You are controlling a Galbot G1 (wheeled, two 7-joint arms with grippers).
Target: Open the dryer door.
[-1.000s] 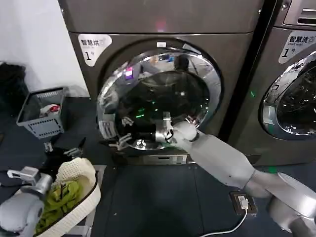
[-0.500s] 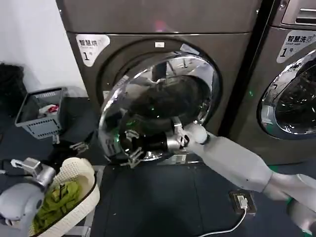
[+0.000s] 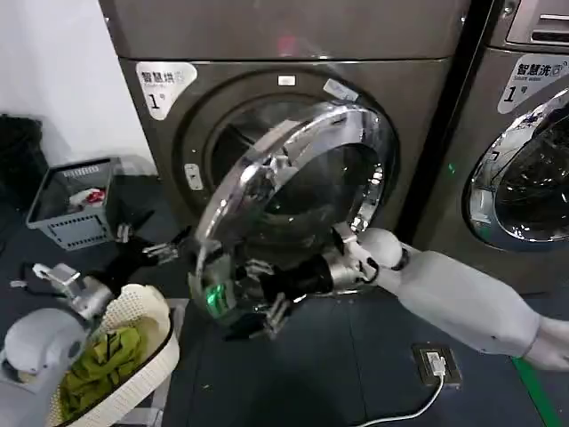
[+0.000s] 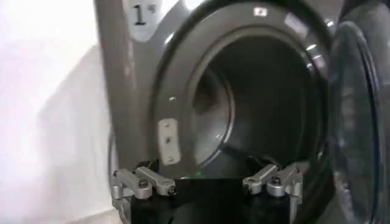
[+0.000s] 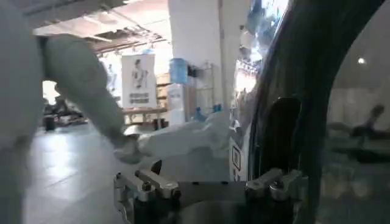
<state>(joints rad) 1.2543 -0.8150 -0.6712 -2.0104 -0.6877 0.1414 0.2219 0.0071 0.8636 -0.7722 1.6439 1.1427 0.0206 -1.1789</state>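
Observation:
The bronze-grey dryer carries a white sticker marked 1. Its dryer door, a chrome ring around dark glass, stands swung partly out from the right-hand hinge, and the drum mouth shows behind it. My right gripper is at the door's lower left rim with its fingers spread, close against the chrome. In the right wrist view the door's dark edge runs beside the open right gripper. My left gripper hangs open at the lower left, apart from the door. The left wrist view has it facing the drum mouth.
A white laundry basket with green clothes sits under my left arm. Against the white wall at the left stands a grey crate. The second machine stands to the right. A floor socket with a cable lies at the lower right.
The dryer door has swung further out from the dryer, and my right gripper has moved toward me with its rim. My left gripper has risen slightly.

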